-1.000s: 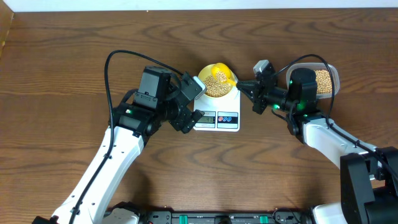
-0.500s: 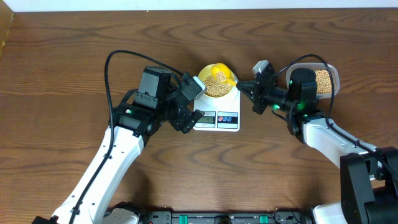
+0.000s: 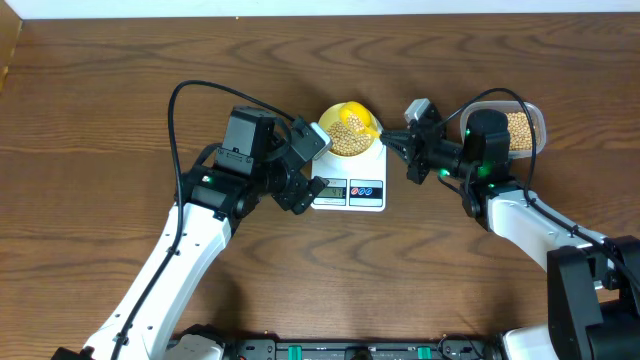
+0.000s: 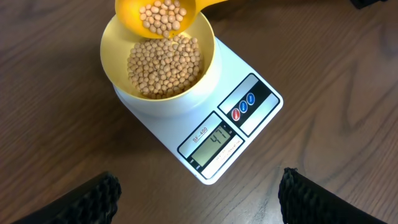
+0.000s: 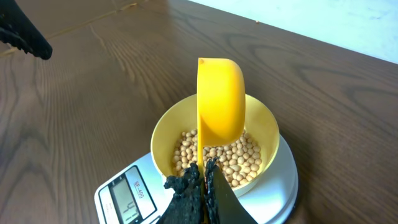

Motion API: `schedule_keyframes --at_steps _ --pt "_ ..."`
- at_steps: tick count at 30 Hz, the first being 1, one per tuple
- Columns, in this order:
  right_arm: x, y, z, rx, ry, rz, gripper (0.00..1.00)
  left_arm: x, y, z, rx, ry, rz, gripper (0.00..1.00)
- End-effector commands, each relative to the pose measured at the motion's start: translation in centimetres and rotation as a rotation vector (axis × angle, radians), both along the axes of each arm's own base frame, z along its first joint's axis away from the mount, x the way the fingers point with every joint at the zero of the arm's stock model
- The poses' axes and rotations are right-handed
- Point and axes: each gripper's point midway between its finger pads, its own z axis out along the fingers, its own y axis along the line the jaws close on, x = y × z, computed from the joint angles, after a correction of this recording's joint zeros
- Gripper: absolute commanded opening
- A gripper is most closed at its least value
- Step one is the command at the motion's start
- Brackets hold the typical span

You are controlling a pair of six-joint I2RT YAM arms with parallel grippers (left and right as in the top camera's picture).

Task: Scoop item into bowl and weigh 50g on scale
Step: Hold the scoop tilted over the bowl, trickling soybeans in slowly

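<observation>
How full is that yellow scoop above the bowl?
Partly full: a small heap of beans lies inside the scoop, poised over the bowl.

Left hand point(image 4: 202, 198) spread wide, empty, pointing down. Right hand point(image 5: 202, 179) pinched tight on scoop point(image 5: 221, 99) handle.

A robot lab bench. A bare wood-grain table point(image 3: 100, 120) carries a left arm point(image 3: 190, 240) and a right arm point(image 3: 520, 215), both white and black, with a loose black cable point(image 3: 180, 95) and a lit green lamp point(image 3: 467, 133). Between the two sets of jaws sits a scale point(image 3: 365, 203) bearing a bowl point(image 4: 114, 46) of beans point(image 4: 165, 65). A scoop point(image 5: 221, 99) is clamped in the right jaws, and a tub point(image 3: 530, 125) stands behind them.
</observation>
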Motion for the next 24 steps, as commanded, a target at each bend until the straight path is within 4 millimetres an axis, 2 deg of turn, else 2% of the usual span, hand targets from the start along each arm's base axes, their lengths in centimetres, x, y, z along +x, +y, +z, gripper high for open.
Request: schedule_keyframes --at_steps 1,24 --pt "0.02 0.48 -0.20 -0.013 -0.014 0.018 0.01 -0.06 0.21 -0.03 0.006 -0.008 -0.005 0.84" --pt "0.51 0.25 -0.41 -0.042 -0.037 -0.010 0.01 -0.06 0.21 -0.03 0.006 -0.008 -0.005 0.84"
